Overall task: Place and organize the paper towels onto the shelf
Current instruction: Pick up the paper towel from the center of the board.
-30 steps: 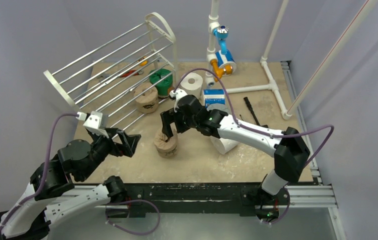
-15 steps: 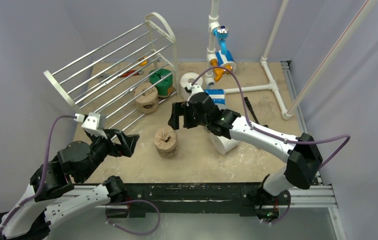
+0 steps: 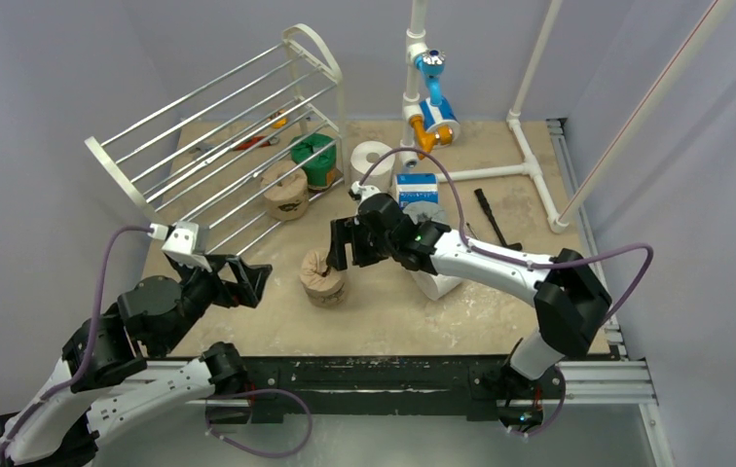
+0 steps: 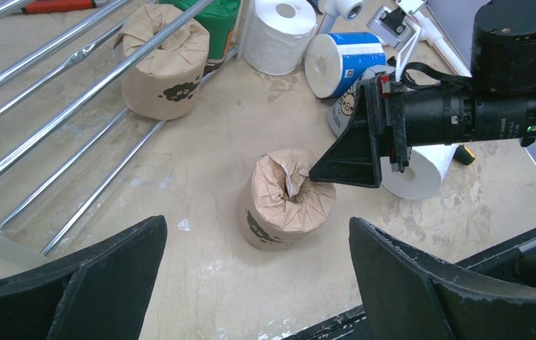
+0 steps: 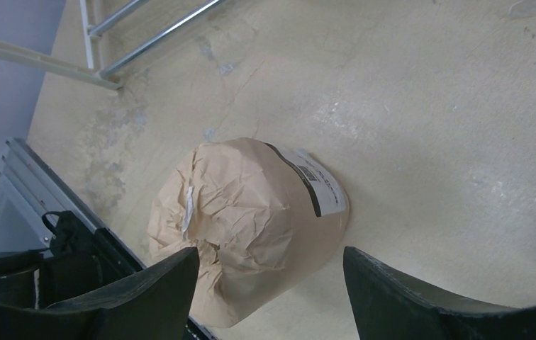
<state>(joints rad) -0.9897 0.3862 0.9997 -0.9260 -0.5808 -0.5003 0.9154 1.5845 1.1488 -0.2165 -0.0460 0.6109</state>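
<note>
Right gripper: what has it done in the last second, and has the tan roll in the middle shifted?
The right gripper pulled back from the tan-wrapped roll toward the far side, then returned. Its jaws are open, one fingertip at the roll's top, nothing gripped. The roll stands where it was. The left gripper, open, and the shelf are unchanged.

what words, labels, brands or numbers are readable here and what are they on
No text here can be read as words.
On the nearest tan paper-wrapped roll, a white label: barcode and small print, too blurred to read.
On the second tan wrapped roll, farther back: a dark printed mark, too small to read.
On the blue-and-white wrapped roll: print too small to read.
</note>
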